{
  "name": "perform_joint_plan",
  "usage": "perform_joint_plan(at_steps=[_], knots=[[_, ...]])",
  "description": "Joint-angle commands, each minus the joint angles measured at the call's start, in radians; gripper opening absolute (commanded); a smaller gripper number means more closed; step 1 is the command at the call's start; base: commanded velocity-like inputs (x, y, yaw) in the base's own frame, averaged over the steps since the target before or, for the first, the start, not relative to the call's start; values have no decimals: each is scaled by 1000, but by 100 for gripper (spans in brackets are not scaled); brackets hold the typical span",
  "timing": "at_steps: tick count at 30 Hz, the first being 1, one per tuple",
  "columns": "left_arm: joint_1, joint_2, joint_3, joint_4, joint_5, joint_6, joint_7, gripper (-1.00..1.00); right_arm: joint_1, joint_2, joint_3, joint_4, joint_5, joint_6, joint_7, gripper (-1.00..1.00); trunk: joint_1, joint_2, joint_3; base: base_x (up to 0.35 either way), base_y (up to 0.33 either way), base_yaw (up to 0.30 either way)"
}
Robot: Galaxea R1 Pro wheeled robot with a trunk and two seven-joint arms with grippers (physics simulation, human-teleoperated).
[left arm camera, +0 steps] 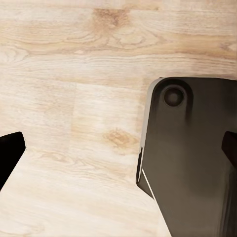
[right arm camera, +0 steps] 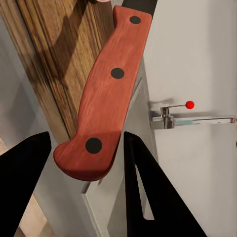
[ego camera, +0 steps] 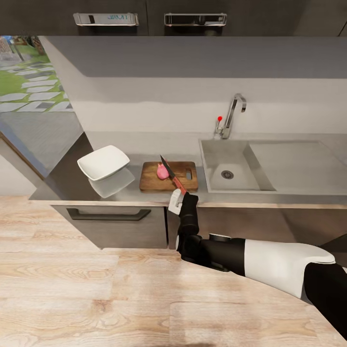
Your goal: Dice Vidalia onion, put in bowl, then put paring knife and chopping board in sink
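Reaching from low right across the pale wood floor (ego camera: 72, 284), the right arm ends at the counter's front edge, right gripper (ego camera: 176, 201) clenched on the butt of the paring knife (ego camera: 172, 177). In the right wrist view the right gripper (right arm camera: 89, 170) has its dark fingers (right arm camera: 148, 192) spread either side of the red-brown handle's rounded end, three black rivets showing; handle sits between them, contact on the hidden side can't be confirmed. Paring knife (right arm camera: 106, 94) slants up and away from the gripper, dark blade tip over the chopping board (ego camera: 169, 176).

Vidalia onion (ego camera: 163, 171) rests on the board, pinkish, shape a bit uneven, blade touching or just beside it on its right. Board lies flat on the countertop (ego camera: 144, 195), slot handle toward the sink (ego camera: 231, 166). White bowl (ego camera: 103, 162) just left of the board, apart from it, its reflection on the glossy top. Sink basin to the right of the board, round drain visible, drainboard further right, faucet (ego camera: 231, 115) with red dot behind.

Left gripper (left arm camera: 118, 148) in the left wrist view: dark fingers (left arm camera: 10, 153) at both frame edges, spread wide, nothing between, floor and a dark robot base part beneath.

Farthest: black upper cabinets (ego camera: 144, 19) with chrome handles.
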Motion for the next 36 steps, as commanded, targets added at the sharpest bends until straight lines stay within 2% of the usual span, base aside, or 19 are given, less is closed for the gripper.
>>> perform_joint_plan(at_steps=[1, 36], knots=[[0, 1, -7, -2, 10, -2, 4, 100, -2, 0, 4, -1, -19, -1, -10, -100, 1, -2, -2, 0, 0, 0], [0, 1, -9, -1, 10, -2, 4, 100, -2, 6, 4, -1, -19, 0, -10, -100, 1, -2, -2, 0, 0, 0]])
